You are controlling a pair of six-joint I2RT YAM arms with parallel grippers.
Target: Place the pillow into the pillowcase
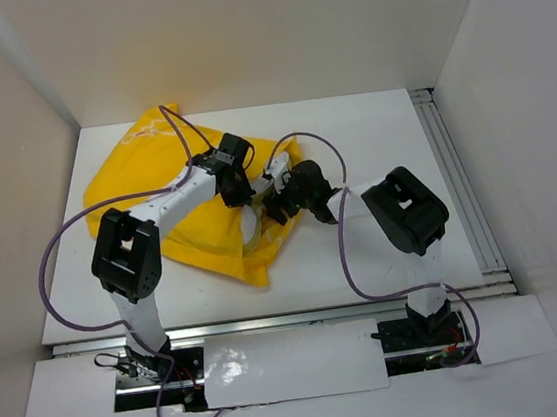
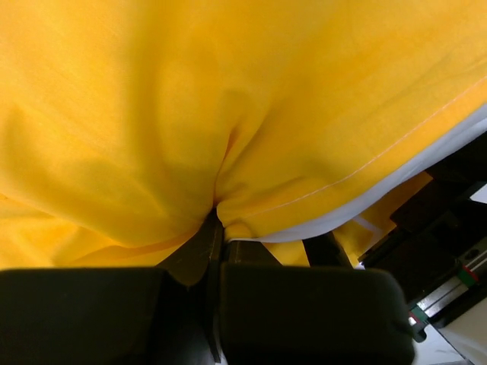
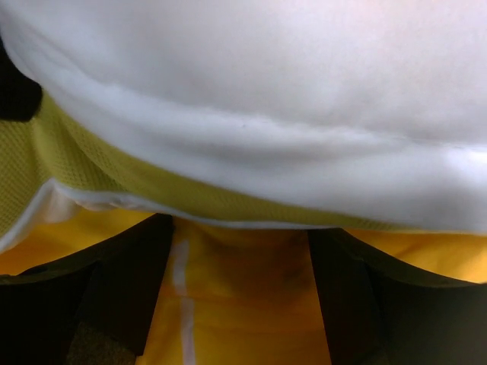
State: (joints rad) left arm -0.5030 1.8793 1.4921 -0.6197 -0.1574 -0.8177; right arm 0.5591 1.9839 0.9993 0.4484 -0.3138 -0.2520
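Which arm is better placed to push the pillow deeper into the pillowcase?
Right, probably: the right gripper is open, facing the pillow edge. The left gripper is shut on the pillowcase, holding it.

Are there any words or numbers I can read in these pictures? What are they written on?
There is no text that can be read in any view.
Bright yellow fabric pillowcase: there is a faint pale mark near its far corner, too small and blurred to read.
Puffy white pillow: it is plain, and no writing shows on it.
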